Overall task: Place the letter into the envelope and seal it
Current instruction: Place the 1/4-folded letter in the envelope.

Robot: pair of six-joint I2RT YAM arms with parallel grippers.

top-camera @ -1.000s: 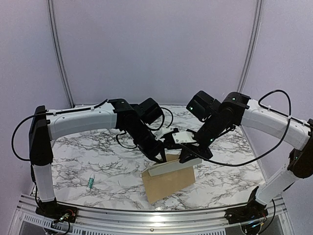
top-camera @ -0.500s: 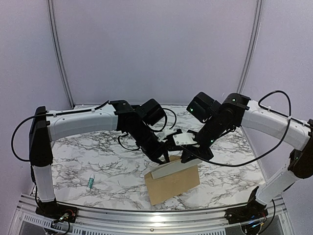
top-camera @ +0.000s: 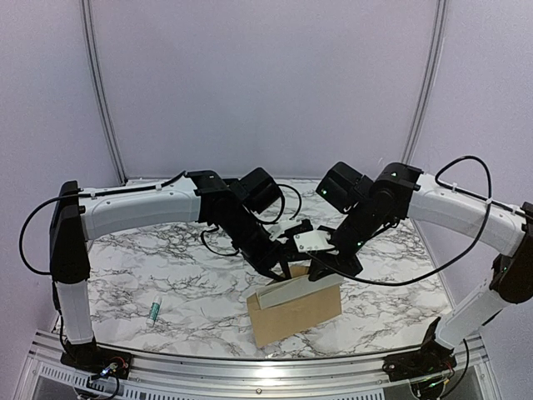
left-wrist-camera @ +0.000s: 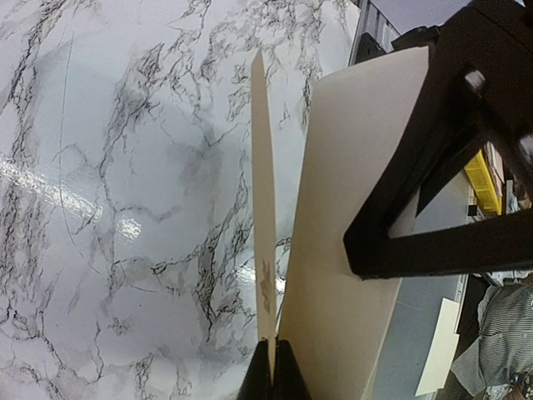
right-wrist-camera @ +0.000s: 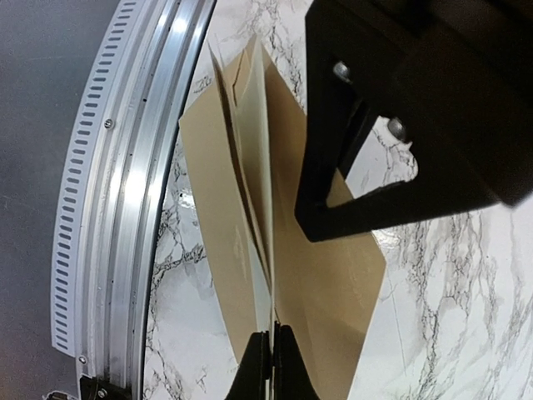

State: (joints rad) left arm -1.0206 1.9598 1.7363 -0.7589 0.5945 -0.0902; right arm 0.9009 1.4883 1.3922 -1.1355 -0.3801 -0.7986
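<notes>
Near the middle of the surface, the letter stands partly inside the envelope, its top edge showing above the brown paper. The left hand is pressed together on the edge of the envelope's mouth. The right hand pinches the letter. The sheet should go in straight with the mouth held steady, so no corner snags.
</notes>
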